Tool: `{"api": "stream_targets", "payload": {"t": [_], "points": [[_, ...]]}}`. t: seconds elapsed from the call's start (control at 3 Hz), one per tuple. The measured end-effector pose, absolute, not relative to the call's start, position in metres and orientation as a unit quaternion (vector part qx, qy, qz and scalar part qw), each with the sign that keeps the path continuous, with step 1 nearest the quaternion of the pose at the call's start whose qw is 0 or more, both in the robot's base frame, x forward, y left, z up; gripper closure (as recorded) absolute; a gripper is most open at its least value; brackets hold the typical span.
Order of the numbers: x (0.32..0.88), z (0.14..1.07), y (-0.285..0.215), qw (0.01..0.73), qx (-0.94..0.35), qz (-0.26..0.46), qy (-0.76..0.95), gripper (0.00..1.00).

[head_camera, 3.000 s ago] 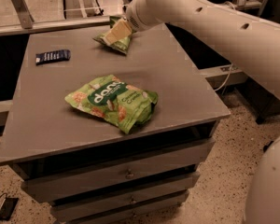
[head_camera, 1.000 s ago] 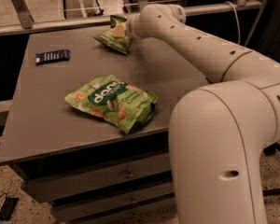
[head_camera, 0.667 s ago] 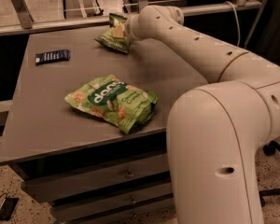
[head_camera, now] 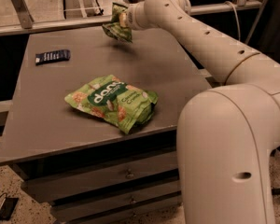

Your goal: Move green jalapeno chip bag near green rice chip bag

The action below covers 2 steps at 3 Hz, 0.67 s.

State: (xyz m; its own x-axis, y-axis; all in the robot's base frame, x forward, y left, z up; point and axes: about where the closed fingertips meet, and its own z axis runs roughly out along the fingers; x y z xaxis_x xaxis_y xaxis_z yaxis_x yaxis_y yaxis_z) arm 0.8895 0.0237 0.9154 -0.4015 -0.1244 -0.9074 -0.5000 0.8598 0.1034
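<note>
Working at the far edge of the bench (head_camera: 46,125), I had the gripper (head_camera: 123,18) pinching the dark chip bag (head_camera: 115,29) in its jaws, lifted clear for carrying toward the light green bag (head_camera: 113,102) near the front edge.

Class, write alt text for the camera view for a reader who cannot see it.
A white arm reaches over a table; its claw holds the jalapeno bag just above the far edge. The larger rice bag lies near the front, a dark packet at far left.

Arm (head_camera: 210,41) stretched far forward; pincer (head_camera: 123,18) clamped, raised.
</note>
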Motion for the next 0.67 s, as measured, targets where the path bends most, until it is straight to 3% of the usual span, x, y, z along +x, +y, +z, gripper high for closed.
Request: {"api": "stream_targets", "payload": {"t": [0.67], "points": [[0.832,0.959,0.02,0.49,-0.248,0.199,0.811,1.0]]}}
